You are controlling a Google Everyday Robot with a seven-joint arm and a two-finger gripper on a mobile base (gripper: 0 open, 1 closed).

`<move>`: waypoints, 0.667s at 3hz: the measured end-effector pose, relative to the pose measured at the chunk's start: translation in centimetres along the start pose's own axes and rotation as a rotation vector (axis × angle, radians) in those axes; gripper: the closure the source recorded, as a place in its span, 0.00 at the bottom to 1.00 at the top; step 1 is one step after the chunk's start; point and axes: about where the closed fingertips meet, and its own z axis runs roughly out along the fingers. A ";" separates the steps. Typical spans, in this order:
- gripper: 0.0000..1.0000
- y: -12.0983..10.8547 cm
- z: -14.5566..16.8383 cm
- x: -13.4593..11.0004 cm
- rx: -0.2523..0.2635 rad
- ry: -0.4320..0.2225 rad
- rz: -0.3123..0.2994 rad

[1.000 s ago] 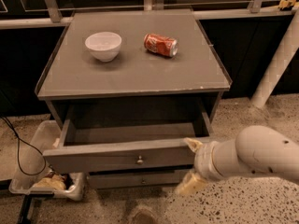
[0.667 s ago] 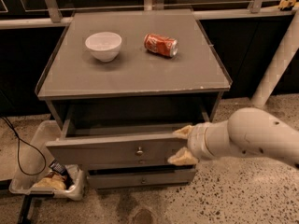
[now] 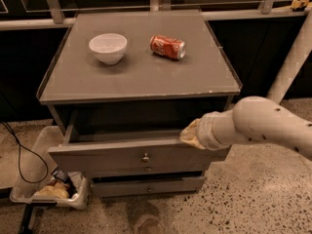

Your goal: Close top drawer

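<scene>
The top drawer point(image 3: 112, 156) is a grey box with a flat front and a small round metal knob point(image 3: 145, 157). It stands partly pulled out of the grey cabinet point(image 3: 136, 72), with a wide dark gap behind its front. My gripper point(image 3: 191, 134) sits at the end of the white arm point(image 3: 263, 123), which comes in from the right. It rests against the upper right edge of the drawer front.
A white bowl point(image 3: 107, 48) and a red soda can point(image 3: 167, 47) on its side lie on the cabinet top. A lower drawer point(image 3: 146, 185) sticks out slightly. A white bin point(image 3: 46, 189) with litter and a black cable point(image 3: 19, 155) are on the floor at left.
The arm has moved up and left against the drawer front, and the drawer has slid inward; the open gap is narrower now.
</scene>
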 end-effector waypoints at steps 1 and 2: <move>1.00 2.4 -0.8 1.5 -0.017 0.028 0.000; 1.00 5.0 -0.2 2.0 -0.057 0.055 -0.034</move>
